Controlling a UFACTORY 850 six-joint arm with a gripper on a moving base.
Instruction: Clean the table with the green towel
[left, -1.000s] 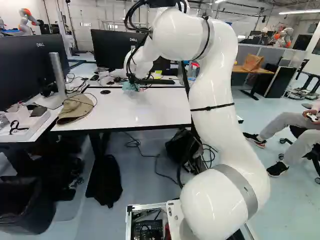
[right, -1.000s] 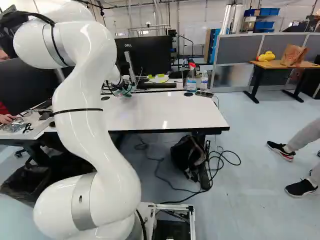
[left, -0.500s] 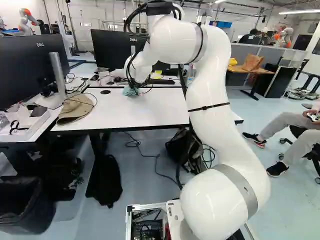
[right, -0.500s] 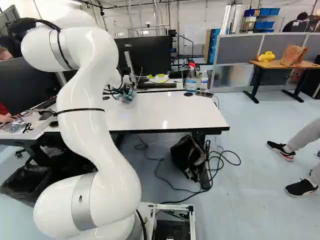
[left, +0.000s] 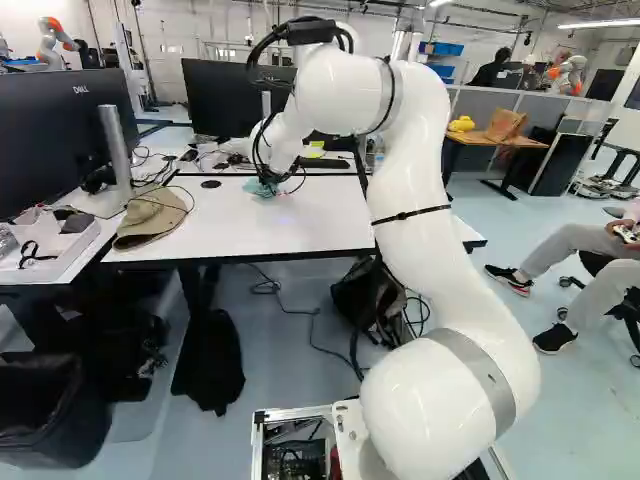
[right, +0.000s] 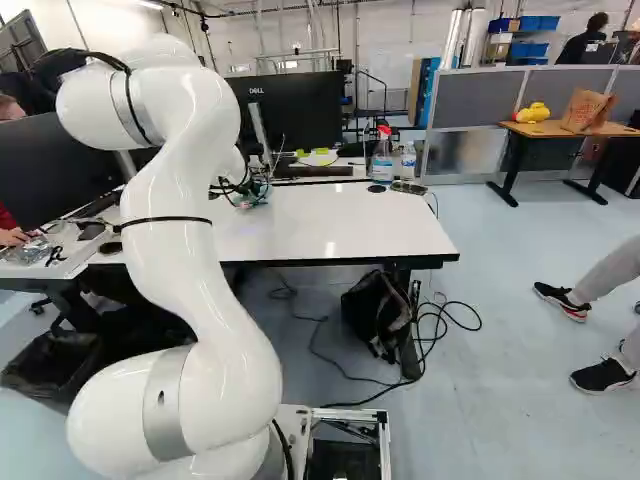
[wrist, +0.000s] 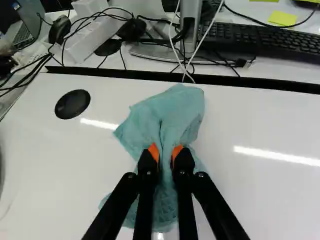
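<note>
One step is looking done: my claw (wrist: 165, 151) is clamping the green towel (wrist: 171, 112), which is lying on the bench (wrist: 260, 195) near its far edge; I'm judging that wiping and release are remaining, while the towel's long axis is running from beneath the claw towards that edge

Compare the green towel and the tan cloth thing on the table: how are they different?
The green towel is pinched in the gripper; the tan cloth lies ungripped. The green towel is blue-green, the tan cloth brownish, with a dark cable across it. Both look soft and rumpled, on the same white table.
</note>
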